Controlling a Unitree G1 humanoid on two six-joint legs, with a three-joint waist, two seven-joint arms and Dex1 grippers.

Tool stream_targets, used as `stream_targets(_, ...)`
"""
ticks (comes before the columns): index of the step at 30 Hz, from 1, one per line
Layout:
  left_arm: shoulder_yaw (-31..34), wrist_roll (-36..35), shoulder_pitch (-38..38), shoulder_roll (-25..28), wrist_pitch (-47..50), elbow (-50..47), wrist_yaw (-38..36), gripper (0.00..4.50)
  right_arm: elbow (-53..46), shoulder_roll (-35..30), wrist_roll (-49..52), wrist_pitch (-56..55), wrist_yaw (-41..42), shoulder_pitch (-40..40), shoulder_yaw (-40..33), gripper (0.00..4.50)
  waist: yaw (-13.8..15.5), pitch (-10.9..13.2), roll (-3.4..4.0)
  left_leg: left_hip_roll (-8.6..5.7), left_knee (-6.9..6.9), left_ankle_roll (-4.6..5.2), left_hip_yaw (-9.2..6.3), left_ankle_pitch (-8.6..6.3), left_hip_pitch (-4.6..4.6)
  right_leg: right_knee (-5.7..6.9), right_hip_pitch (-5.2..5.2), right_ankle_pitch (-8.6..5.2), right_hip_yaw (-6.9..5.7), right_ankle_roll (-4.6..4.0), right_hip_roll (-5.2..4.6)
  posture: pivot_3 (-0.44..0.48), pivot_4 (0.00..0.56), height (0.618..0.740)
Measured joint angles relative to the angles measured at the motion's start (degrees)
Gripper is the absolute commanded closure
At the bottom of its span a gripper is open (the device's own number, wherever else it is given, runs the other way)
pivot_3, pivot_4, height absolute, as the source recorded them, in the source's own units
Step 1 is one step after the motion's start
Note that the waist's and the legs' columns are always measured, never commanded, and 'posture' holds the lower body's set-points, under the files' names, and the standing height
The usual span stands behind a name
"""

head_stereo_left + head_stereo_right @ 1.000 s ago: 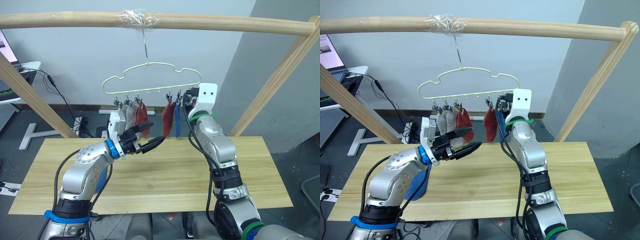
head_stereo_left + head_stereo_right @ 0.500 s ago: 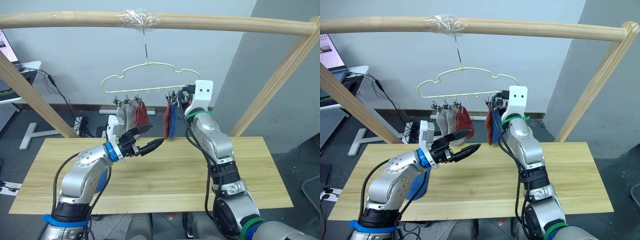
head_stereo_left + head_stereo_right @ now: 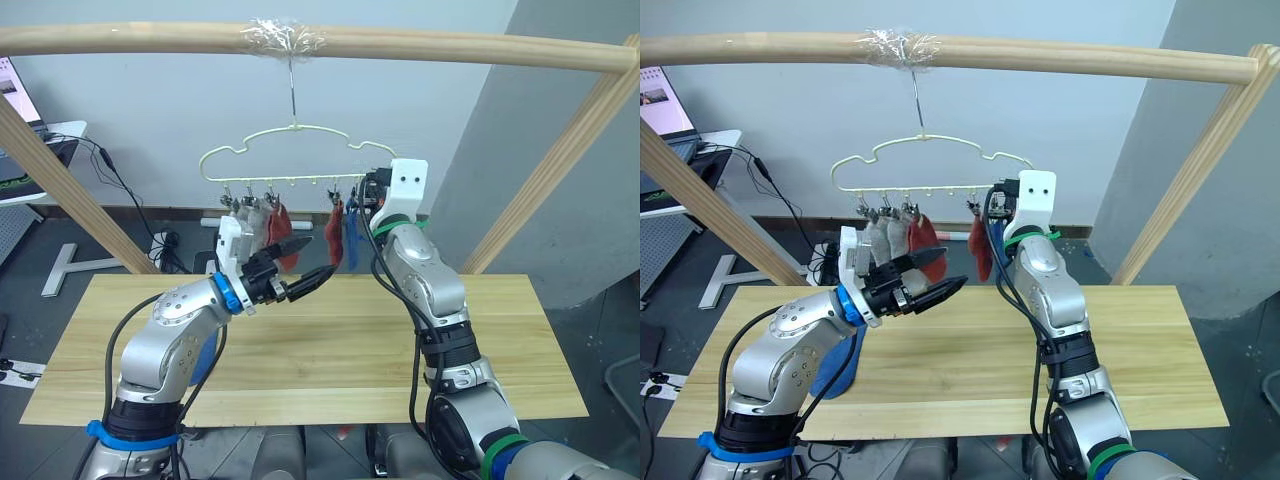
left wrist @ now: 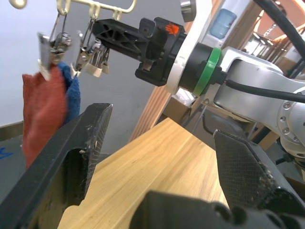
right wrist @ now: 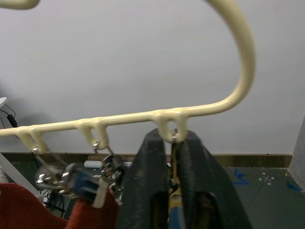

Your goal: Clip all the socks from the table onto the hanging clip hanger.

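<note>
Black fingers of the right gripper (image 5: 172,143) are pressed together on the last clip (image 5: 173,168) at the 3 o'clock end of the clip hanger (image 3: 296,130), squeezing it just under the wire loop. A blue sock (image 3: 351,242) hangs from the next clip toward 9 o'clock, beside a rust-red sock (image 3: 333,233). Left gripper (image 3: 305,268) is held empty over the desk (image 3: 330,350), fingers spread apart, tips toward 3 o'clock, just under the hanging socks. Toward 9 o'clock along the bar hang two grey socks (image 3: 245,225) and another rust-red sock (image 3: 280,222).

Handling judgement: socks are light, soft and limp, so they will fold and slip unless pinched near the cuff edge; that edge should be fed fully between the clip's halves. Hanger is thin wire on one hook and will likely swing under side load.

Versus half a second earlier: left gripper has risen slightly; right gripper remains at the same end clip.
</note>
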Motion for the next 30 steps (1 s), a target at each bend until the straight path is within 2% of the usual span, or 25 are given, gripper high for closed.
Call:
stream_targets(4, -0.7, 1.2, 0.1, 0.1, -0.2, -0.4, 0.9, 0.56, -1.8, -3.7, -0.2, 1.1, 5.0, 1.4, 1.4, 4.49, 0.3, 0.0, 0.03, 0.0, 0.0, 0.0, 0.02, 0.0, 0.0, -0.02, 0.0, 0.0, 0.01, 0.0, 0.0, 0.255, 0.167, 0.74)
stream_targets(7, -0.7, 4.2, 0.7, 0.7, -2.3, 0.8, 2.2, 0.02, -6.4, -8.6, 2.0, 6.8, 10.8, 2.6, 1.5, 4.5, 0.3, 0.0, 0.05, -0.01, -0.01, 0.0, 0.04, 0.0, 0.02, -0.03, 0.0, -0.01, 0.03, 0.01, 0.0, 0.244, 0.175, 0.74)
stream_targets(10, 0.3, 7.7, 2.9, 1.7, -5.0, 3.6, 4.1, 0.02, -9.9, -11.6, 4.6, 12.6, 14.5, 2.4, 0.9, 4.5, 0.2, 0.1, 0.08, 0.03, -0.04, 0.01, 0.02, 0.0, 0.08, -0.01, 0.0, -0.05, 0.03, -0.01, 0.05, 0.23, 0.186, 0.74)
stream_targets(16, 6.9, 19.2, 11.9, 7.8, -11.7, 20.1, 13.5, 0.02, -15.2, -15.7, 7.9, 21.6, 17.6, 1.2, -0.9, 4.5, 0.2, 0.3, 0.19, 0.1, -0.12, 0.03, 0.0, -0.02, 0.08, -0.02, -0.1, -0.24, 0.03, 0.04, 0.13, 0.246, 0.209, 0.74)
stream_targets(18, 7.7, 21.7, 12.1, 9.2, -12.9, 25.2, 15.2, 0.02, -16.5, -17.2, 8.0, 23.4, 18.1, 1.2, -1.2, 4.5, 0.7, 0.5, 0.19, 0.09, -0.13, 0.03, 0.0, -0.02, 0.03, -0.05, -0.11, -0.25, -0.02, 0.04, 0.1, 0.25, 0.213, 0.74)
stream_targets(24, 6.9, 24.1, 7.5, 8.1, -14.7, 33.7, 15.7, 0.02, -18.7, -17.1, 9.1, 26.8, 18.6, 2.4, -1.2, 4.5, 1.9, 0.8, 0.24, 0.03, -0.09, 0.02, 0.09, -0.02, -0.01, -0.08, -0.1, -0.23, 0.0, 0.08, 0.0, 0.258, 0.223, 0.74)
stream_targets(30, 3.5, 25.7, -2.0, 5.3, -16.6, 52.3, 12.9, 0.02, -19.6, -17.3, 10.0, 28.0, 18.6, 2.2, -1.7, 4.5, 1.9, 1.0, 0.24, 0.03, -0.12, 0.02, 0.06, -0.02, -0.01, -0.08, -0.1, -0.23, -0.03, 0.08, 0.04, 0.24, 0.227, 0.74)
